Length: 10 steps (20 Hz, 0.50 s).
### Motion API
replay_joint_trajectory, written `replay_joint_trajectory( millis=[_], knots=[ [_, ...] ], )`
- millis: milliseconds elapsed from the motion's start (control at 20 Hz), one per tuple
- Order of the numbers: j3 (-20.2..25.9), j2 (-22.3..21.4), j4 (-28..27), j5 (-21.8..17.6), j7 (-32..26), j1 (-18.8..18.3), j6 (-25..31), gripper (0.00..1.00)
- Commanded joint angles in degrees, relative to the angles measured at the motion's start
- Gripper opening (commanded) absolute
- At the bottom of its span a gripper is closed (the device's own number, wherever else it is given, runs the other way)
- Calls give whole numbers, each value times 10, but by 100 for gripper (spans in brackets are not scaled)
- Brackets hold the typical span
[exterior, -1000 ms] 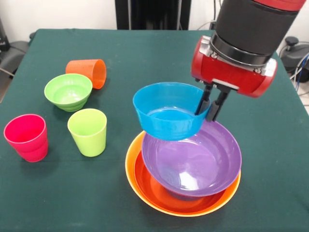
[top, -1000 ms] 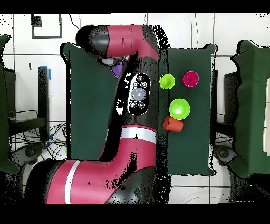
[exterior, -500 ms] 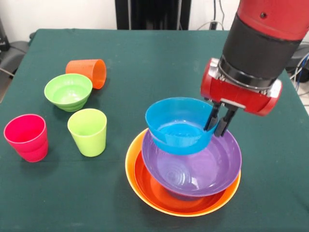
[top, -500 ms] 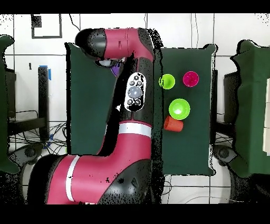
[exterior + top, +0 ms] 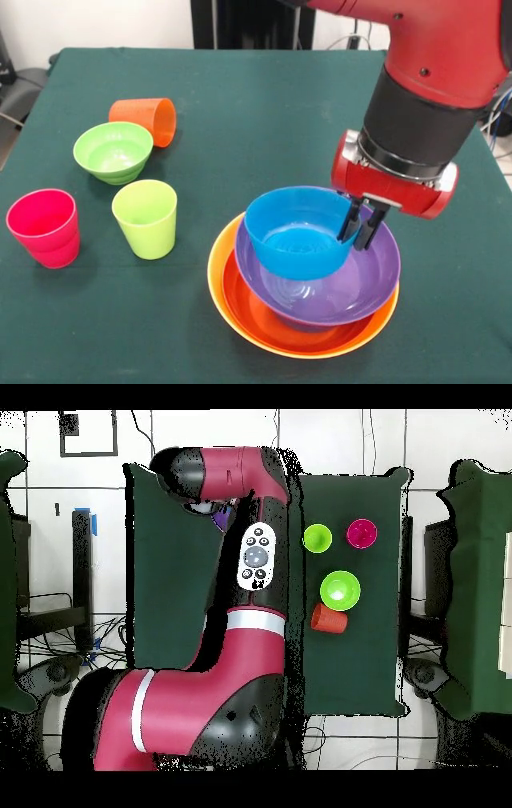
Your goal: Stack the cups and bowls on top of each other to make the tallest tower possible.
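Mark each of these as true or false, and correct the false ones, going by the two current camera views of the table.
1. The gripper is clamped on the rim of the blue bowl. True.
2. The blue bowl is inside the purple bowl. True.
3. The orange cup stands upright. False: it lies on its side, beside the small green bowl.
4. The purple bowl sits directly on the table. False: it rests in a red-orange bowl, which sits in a yellow-orange bowl.
5. The lime green cup and the pinkish red cup stand upright with their mouths up. True.
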Motion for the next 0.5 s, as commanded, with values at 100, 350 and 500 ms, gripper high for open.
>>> replay_joint_trajectory(
  millis=[100,350,500],
  knots=[
    [27,12,-11,6,80,-1,-21,0],
    [23,17,-19,11,76,-2,-16,0],
    [28,15,-7,16,70,-2,-12,0]
  ],
)
